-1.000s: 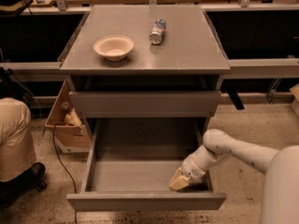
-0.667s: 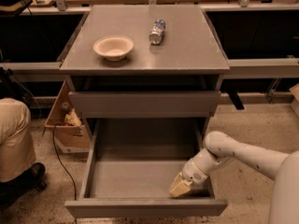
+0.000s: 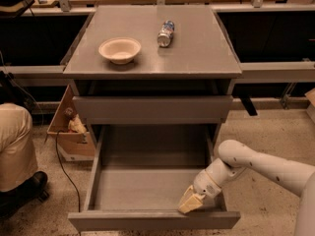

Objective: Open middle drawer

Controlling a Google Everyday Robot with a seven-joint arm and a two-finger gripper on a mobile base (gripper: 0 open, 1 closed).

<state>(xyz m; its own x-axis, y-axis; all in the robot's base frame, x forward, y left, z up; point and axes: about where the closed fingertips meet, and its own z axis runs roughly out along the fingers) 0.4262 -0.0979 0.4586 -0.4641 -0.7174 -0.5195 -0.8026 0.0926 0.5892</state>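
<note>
The grey cabinet (image 3: pixel 202 53) stands in the middle of the camera view. Its middle drawer (image 3: pixel 142 188) is pulled far out towards me, showing a wide, shallow, empty grey tray; its plain front (image 3: pixel 147 221) lies near the bottom edge. The taller upper drawer front (image 3: pixel 152 109) above it is closed. The lowest drawer is hidden under the open one. My gripper (image 3: pixel 189 203), with yellowish tips on a white arm coming from the right, reaches down inside the tray at its front right corner, right behind the drawer front.
A pale bowl (image 3: pixel 119 49) and a can lying on its side (image 3: pixel 166 33) rest on the cabinet top. An open cardboard box (image 3: pixel 69 129) stands left of the cabinet, with a cable on the floor. A person's leg and shoe (image 3: pixel 17 156) are at the far left.
The middle drawer has slid further out towards me. My gripper has moved with it, staying behind the drawer front at the right corner.
</note>
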